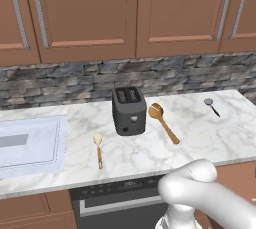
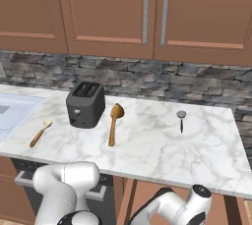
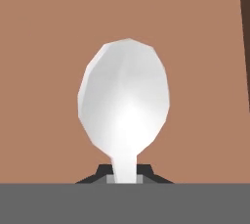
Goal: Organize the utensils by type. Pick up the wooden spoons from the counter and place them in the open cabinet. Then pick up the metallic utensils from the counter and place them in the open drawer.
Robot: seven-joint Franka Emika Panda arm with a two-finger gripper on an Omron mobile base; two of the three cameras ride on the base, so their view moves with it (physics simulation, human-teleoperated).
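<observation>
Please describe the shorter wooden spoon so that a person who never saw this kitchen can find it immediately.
Look at the white marble counter and find the dark toaster near its middle. The shorter spoon lies apart from it, on the sink side and nearer the front edge. Its pale cream bowl and small size distinguish it from the long golden-brown spoon beyond the toaster.

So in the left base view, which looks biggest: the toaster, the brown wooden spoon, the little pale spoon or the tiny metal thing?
1. Toaster
2. Brown wooden spoon
3. Pale spoon
4. Metal utensil, though it lies farther back, so it may look smaller.
</observation>
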